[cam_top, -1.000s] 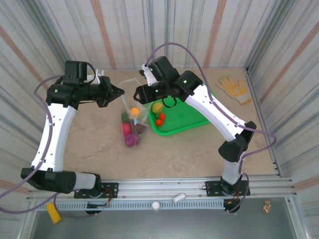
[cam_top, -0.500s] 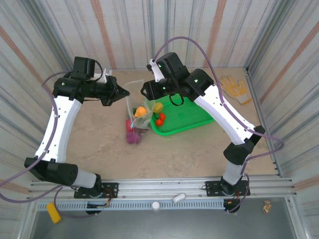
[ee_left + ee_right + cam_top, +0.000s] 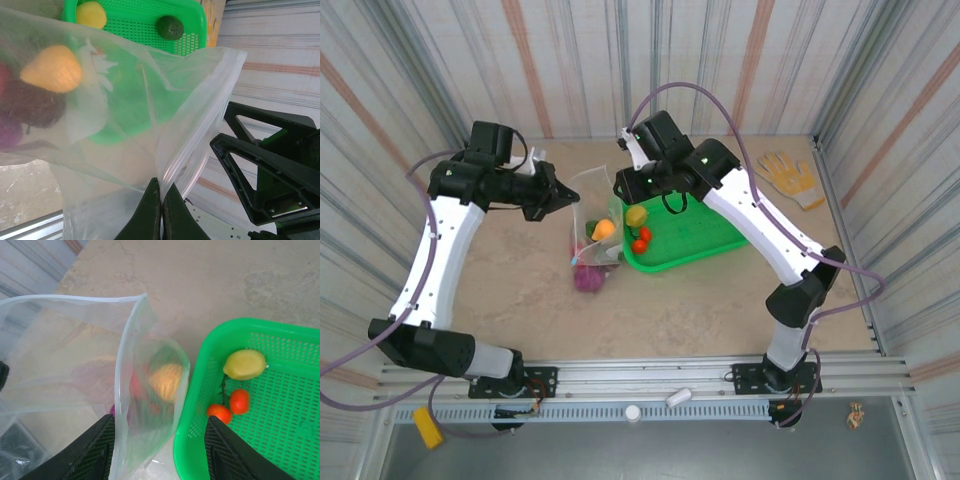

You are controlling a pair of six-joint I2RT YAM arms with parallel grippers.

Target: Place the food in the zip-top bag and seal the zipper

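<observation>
The left gripper (image 3: 161,187) is clamped on the zip-top bag (image 3: 190,100) at its mouth edge, the right gripper (image 3: 159,440) stands apart astride that edge, and the clear bag hangs with food (image 3: 50,69) inside.

Bright, even light, faint soft shadows, blurred wrist-view foregrounds

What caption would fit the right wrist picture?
Open right gripper straddles zip-top bag edge; yellow fruit and two tomatoes sit in green tray.

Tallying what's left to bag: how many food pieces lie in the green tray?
4: a yellow piece, two red tomatoes beside it, a dark green piece apart; the right arm may hide others.
</observation>
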